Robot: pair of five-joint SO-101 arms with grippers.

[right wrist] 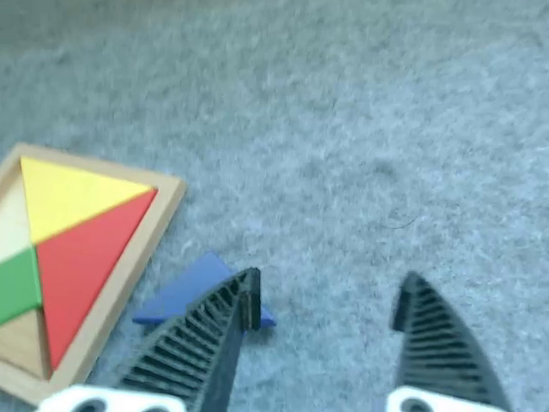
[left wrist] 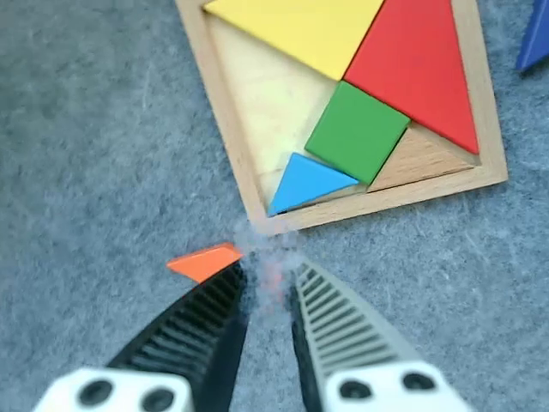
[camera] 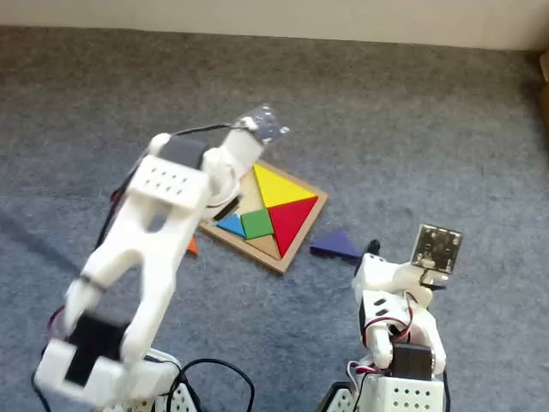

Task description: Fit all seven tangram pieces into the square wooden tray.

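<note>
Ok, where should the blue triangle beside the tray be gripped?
Probably from straight above, jaws pinching its thin edges across the middle: the blue triangle lies flat on the carpet, so only its edges offer a hold.

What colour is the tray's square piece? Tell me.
The square piece is green, clearest in the left wrist view.

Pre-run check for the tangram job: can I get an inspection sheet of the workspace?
Surface: grey carpet.
Job's things: tray holds yellow triangle, red triangle, green square, light blue triangle; orange piece and dark blue triangle lie outside it.
Clutter: nothing seen.
Grippers: left gripper narrowly open, by orange piece; right gripper part open, by dark blue triangle.
Cables: black cable at left arm's base; red and white wires on right arm.
Surroundings: pale wall beyond carpet.
</note>
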